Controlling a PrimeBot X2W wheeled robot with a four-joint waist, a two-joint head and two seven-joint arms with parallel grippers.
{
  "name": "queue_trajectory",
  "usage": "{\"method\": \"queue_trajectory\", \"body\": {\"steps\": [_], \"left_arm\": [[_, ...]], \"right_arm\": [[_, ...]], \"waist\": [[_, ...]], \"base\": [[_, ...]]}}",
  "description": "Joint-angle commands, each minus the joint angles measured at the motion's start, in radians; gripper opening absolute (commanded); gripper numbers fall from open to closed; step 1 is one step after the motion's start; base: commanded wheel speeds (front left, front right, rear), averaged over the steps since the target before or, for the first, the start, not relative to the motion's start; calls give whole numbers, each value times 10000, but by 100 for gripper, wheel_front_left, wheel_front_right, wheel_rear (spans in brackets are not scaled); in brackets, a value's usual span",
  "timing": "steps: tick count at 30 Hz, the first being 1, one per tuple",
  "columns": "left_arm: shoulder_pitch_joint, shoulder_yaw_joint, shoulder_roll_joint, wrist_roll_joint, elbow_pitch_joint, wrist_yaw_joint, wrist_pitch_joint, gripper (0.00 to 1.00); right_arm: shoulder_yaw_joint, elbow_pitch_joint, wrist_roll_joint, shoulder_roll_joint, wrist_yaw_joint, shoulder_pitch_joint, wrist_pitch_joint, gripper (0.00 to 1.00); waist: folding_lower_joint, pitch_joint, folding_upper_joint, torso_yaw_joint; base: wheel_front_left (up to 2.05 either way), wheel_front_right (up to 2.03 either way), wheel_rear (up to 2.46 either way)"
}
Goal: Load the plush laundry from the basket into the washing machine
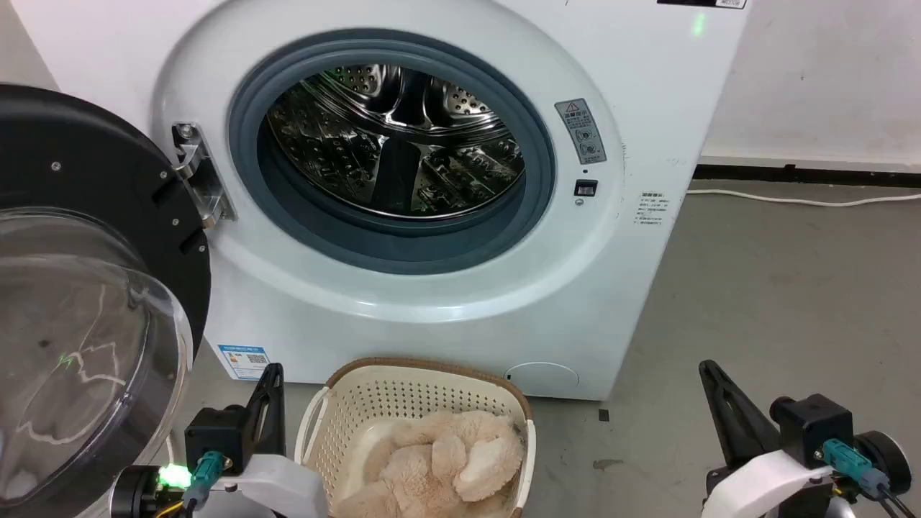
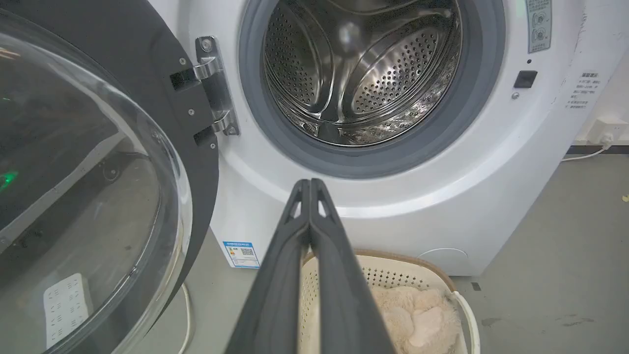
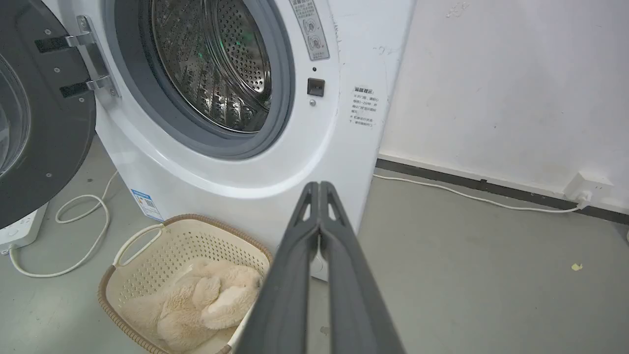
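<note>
Down low and close in, the left gripper has its fingers pressed together, gripping nothing. The right gripper is the same, fingers together. Between them on the grey floor sits the basket, and the toy lies slumped inside it, apart from both grippers. Just behind the basket stands the washer, its door swung wide open to the left on its hinge. Inside the grey gasket the perforated steel drum gleams. Farther right, a white cable runs along the floor beside the wall.
</note>
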Motion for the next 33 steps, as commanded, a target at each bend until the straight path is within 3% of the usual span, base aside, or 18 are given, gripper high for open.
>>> {"method": "queue_trajectory", "body": {"steps": [1,33], "left_arm": [[-143,20,-1,14,-41,-57,3,0],[-143,20,-1,14,-41,-57,3,0]], "right_arm": [[1,-43,-76,-20,8,-118,3,0],[1,-43,-76,-20,8,-118,3,0]], "waist": [[0,0,-1,0],[0,0,-1,0]], "base": [[0,0,0],[0,0,0]]}}
